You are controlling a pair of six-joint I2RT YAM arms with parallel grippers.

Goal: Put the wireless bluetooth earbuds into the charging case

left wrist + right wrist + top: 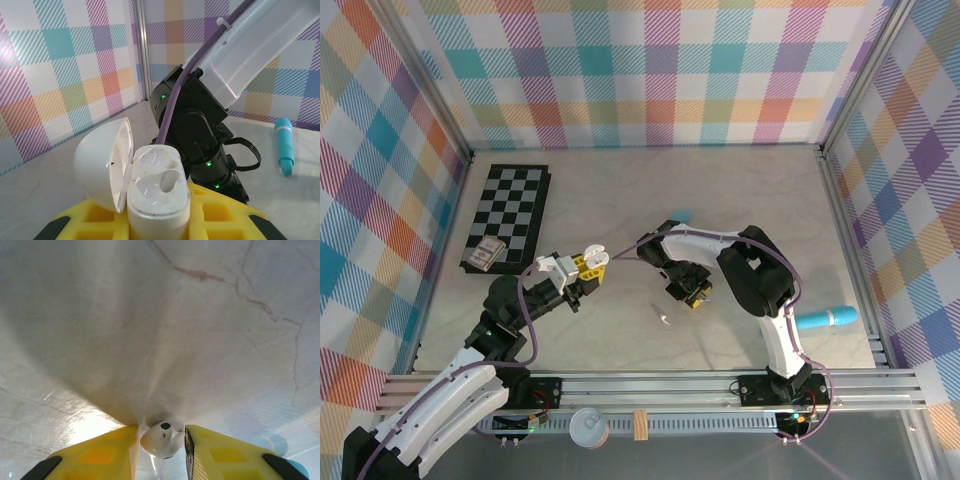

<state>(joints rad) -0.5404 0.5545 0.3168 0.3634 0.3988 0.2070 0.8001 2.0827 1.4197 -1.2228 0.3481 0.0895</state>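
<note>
Between the two yellow fingers (215, 212) of the left gripper (157, 225) sits one white charging case (159, 197), clamped at its base and held upright above the table (610, 190). Its single lid (102, 165) is hinged open to the left. Two wells show in the open top, and both are empty.

At the right gripper (161, 442), two yellow fingers (100, 455) point down at the marbled table surface with one white earbud (160, 436) between them. The bud nearly fills the gap, and the jaws are still closing on it, right at table level. In the top view this gripper (692, 296) hangs near the middle of the table, to the right of the left gripper (582, 268) and apart from it.

Just below and left of the right gripper, one tiny white speck (665, 318) lies on the table; it is too small to tell what it is. Behind the right arm lies one small light blue thing (678, 213), its shape also unclear.

Farther out, one long turquoise tube (825, 318) lies near the right edge of the table. At the far left lies one black-and-white checkerboard mat (515, 200), with one small box (485, 254) resting on its near corner. Plaid walls (650, 70) close in three sides.
</note>
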